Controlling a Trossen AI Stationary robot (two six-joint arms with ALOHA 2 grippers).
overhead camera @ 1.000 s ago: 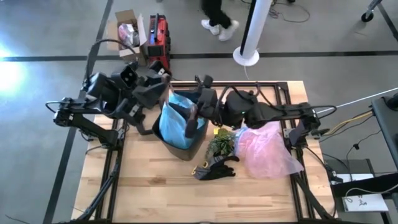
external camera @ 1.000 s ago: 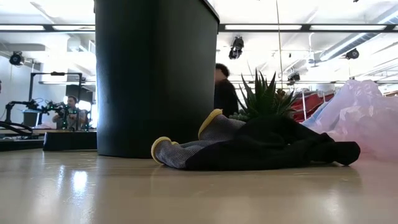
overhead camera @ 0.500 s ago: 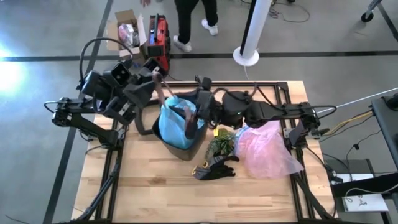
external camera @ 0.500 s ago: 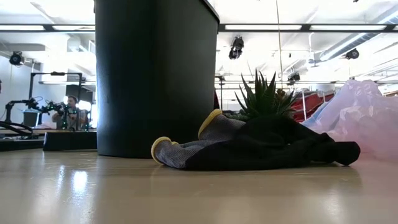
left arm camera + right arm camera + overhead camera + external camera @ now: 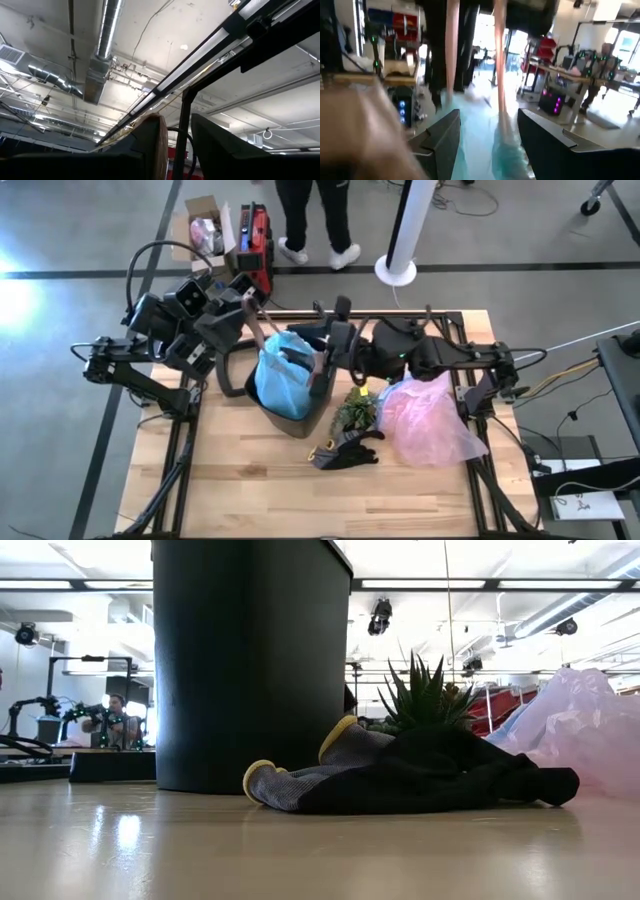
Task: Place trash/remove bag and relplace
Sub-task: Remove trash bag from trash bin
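One bag (image 5: 281,372) upright in bin (image 5: 300,421)

Robotics lab or workshop. Grey concrete floor (image 5: 80,220) with marked lines, exposed silver ducts (image 5: 102,45) and strip lights (image 5: 70,584) overhead. More arm rigs (image 5: 40,710) stood on benches behind, a person (image 5: 112,720) sat there. Wooden desk (image 5: 260,490) sat in a black metal frame.

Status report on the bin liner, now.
Left end effector and right end effector both raised well above the black bin. Teal bag bunched inside. Glove and plant beside bin.
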